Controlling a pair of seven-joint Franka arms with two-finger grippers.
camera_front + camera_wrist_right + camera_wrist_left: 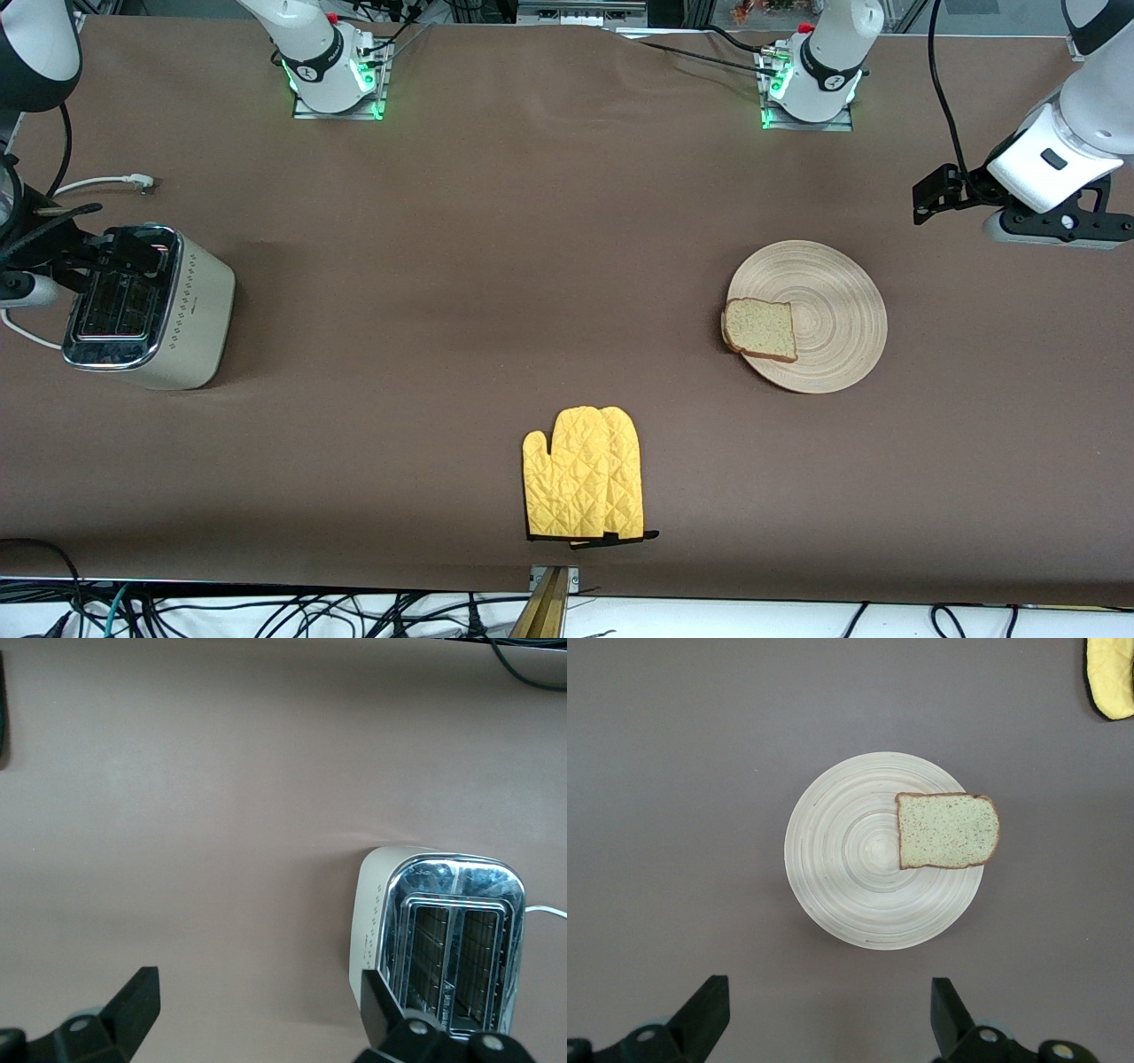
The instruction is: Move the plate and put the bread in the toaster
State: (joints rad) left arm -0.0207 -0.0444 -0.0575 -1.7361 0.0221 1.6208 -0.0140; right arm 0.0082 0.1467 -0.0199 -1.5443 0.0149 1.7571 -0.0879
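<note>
Bread (760, 330) sits at the plate (824, 301) rim, well apart from the toaster (146, 306). Left hand (824, 1014) hovers over bench beside the plate, right hand (252, 1014) beside the toaster; both spread, empty. Nothing started; grasping the plate looks next.

yellow oven mitt (585, 474), flat on brown table (461, 266)
</note>
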